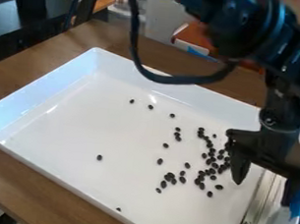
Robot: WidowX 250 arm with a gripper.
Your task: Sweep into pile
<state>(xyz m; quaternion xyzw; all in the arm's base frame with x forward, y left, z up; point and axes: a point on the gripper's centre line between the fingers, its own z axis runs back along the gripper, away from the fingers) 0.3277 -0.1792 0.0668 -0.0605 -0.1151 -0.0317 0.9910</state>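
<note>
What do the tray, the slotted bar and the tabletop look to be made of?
Tray: smooth, glossy white, with bright highlights on its walls; probably hard plastic, though enamelled metal is possible.
Slotted bar: likely aluminium, judging by its silvery sheen and grooved, extruded-looking profile.
Tabletop: brown wood or wood-look laminate, going by the faint grain.

Black beans [99, 158]: you have roughly fifty; some touch or overlap, so you can't get an exact count
Beans spread out toward the tray's far side: you can count three
Lone bean near the close rim: you see one
White tray [54, 145]: you have one
Metal bar [261, 200]: you have one
Wooden surface [15, 171]: you have one
Orange box [199, 37] behind the tray: you see one
</note>
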